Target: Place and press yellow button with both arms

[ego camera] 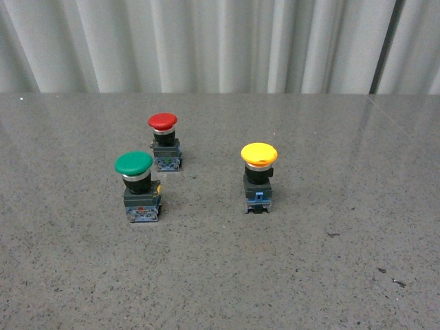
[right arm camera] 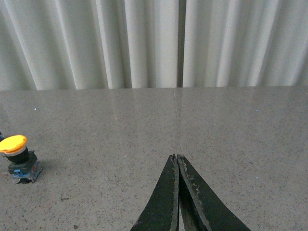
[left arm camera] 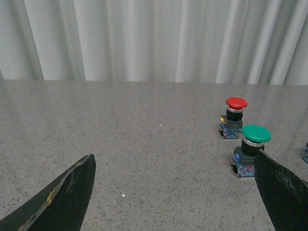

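Yellow button (ego camera: 259, 177) upright on grey tabletop (ego camera: 330, 275), round yellow cap, dark base, blue clips, left end effector (left arm camera: 173, 192) released, right end effector (right arm camera: 178, 192) clenched, empty.

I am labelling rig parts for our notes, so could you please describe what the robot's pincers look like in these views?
Only the wrist views show them; the front view shows no arm. The left pincer has two broad, matte black fingers, curved and tapering, with a scuffed, yellowish edge on one. The right pincer has two slim black blades with worn, pale-scratched inner edges. No cables, markings or arm bodies are visible.
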Robot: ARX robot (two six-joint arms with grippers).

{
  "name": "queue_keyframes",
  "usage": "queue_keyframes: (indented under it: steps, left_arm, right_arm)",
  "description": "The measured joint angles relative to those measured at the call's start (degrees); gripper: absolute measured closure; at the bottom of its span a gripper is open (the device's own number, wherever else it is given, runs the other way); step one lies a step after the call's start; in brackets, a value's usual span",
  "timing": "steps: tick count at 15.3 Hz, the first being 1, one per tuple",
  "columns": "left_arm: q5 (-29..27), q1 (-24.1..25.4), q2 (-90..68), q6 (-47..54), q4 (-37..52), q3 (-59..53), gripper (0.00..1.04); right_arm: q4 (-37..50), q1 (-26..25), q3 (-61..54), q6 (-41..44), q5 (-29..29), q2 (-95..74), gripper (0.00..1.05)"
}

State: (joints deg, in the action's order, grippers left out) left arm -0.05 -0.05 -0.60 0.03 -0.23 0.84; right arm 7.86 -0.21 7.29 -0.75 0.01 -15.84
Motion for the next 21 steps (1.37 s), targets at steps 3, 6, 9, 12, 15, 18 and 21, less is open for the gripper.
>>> queue_keyframes:
  steps: [3,6,9,12,15,18,21]
  left_arm:
    - [0.0,0.0,0.0,0.0,0.0,0.0,0.07]
    - [0.0,0.0,0.0,0.0,0.0,0.0,0.07]
    - [0.0,0.0,0.0,0.0,0.0,0.0,0.07]
    - [0.0,0.0,0.0,0.0,0.0,0.0,0.07]
    - [0.1,0.0,0.0,0.0,0.0,0.0,0.07]
    - [0.0,0.0,0.0,0.0,0.0,0.0,0.07]
    - [0.0,0.0,0.0,0.0,0.0,0.0,0.07]
  right_arm:
    - [-0.8,0.2,-3.3,0.2,0.0,4.5,1.03]
    - [-2.9,0.2,-3.4,0.2,0.0,5.9,1.03]
    - [-8.6,0.2,-4.3,0.3,0.0,12.0,1.03]
    - [-7.9,0.2,-5.2,0.4,0.0,14.0,1.03]
    - [-8.1,0.2,-6.6,0.4,0.0,15.6,1.03]
    - [-8.1,0.2,-6.6,0.4,0.0,15.6,0.27]
    - [-8.1,0.2,-6.6,0.4,0.0,15.6,0.05]
